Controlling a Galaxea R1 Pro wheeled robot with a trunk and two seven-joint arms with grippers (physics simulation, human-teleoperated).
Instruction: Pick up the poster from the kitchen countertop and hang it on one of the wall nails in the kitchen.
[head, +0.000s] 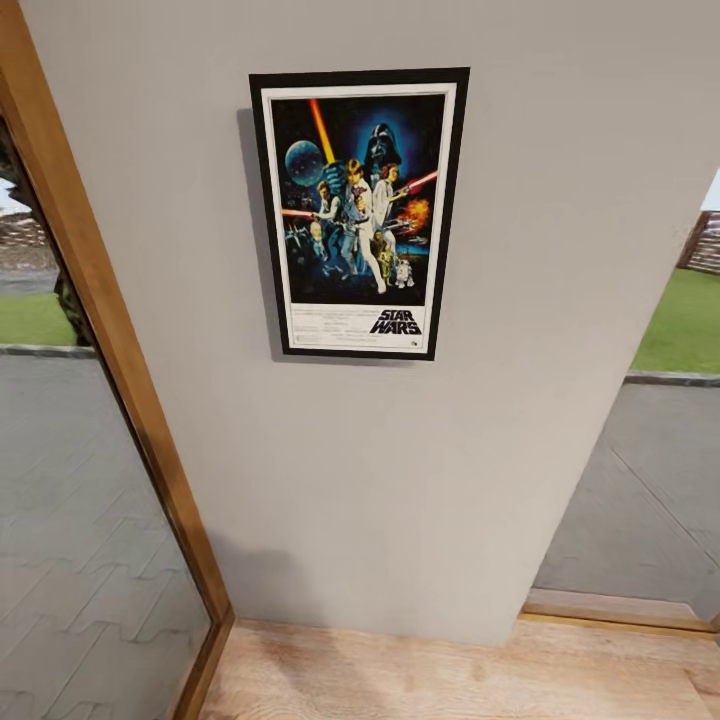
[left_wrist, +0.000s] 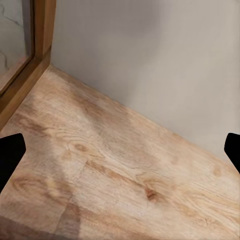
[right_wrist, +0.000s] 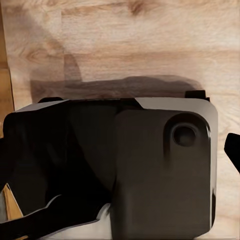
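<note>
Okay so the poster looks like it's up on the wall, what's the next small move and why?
Probably nothing more than holding back and checking. The poster hangs flat and upright on the grey wall panel, and the left gripper is open over the wooden floor, holding nothing.

Poster (head: 358, 213) hangs flat on the grey wall panel (head: 400, 480), bare wall open all around it. Wooden window frame (head: 110, 330) hems the panel on the left, glazed opening (head: 650, 480) on the right. Below, wood floor (left_wrist: 115, 175) lies open up to the wall foot. Left gripper (left_wrist: 120, 150) fingertips spread wide, nothing between them. Robot's dark base (right_wrist: 135, 175) blocks the floor under the right arm
</note>
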